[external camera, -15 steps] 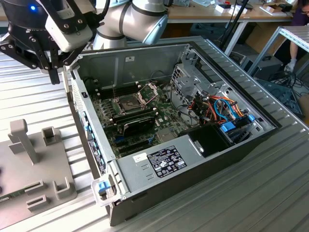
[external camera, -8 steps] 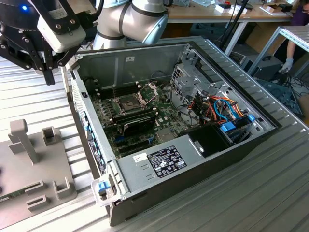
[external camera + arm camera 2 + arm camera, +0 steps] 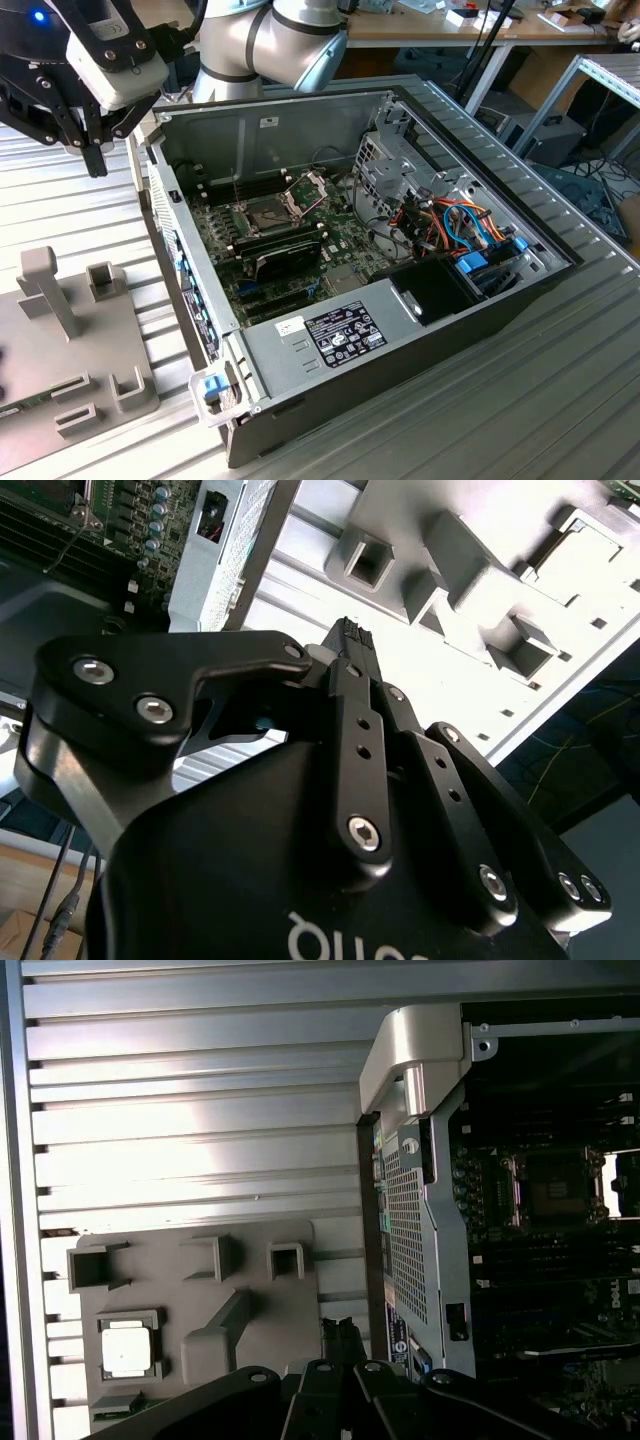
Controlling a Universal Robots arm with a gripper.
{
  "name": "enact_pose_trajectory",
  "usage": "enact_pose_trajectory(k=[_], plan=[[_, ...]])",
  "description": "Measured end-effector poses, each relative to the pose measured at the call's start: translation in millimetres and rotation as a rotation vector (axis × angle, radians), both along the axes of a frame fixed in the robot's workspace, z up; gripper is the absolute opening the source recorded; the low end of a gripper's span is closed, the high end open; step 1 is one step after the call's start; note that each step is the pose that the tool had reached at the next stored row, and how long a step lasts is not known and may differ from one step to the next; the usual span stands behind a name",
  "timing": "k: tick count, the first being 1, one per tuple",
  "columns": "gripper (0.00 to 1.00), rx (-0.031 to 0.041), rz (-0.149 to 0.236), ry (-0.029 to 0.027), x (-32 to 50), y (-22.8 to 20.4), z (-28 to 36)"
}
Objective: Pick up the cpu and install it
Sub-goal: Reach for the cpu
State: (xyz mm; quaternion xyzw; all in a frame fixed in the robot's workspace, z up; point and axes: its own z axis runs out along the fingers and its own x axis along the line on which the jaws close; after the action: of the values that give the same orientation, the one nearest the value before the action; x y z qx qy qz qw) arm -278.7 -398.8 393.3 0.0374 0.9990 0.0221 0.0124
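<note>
First wrist view: flat silvery square cpu (image 3: 127,1350)

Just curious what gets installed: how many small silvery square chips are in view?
1. The small flat silvery square chip sits in a recess of the grey moulded holder, outside the open computer case. More may be hidden.
</note>
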Motion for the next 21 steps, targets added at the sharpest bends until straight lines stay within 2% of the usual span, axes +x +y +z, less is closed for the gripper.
enact_pose_trajectory(k=[9,17,21], plan=[[0.11,0.0001,0.0,-0.0001,-2.2,0.0,-0.1],[0.11,0.0,0.0,-0.0001,-13.1,0.0,-0.1],[0.11,0.0001,0.0,-0.0001,-15.4,0.0,-0.1]])
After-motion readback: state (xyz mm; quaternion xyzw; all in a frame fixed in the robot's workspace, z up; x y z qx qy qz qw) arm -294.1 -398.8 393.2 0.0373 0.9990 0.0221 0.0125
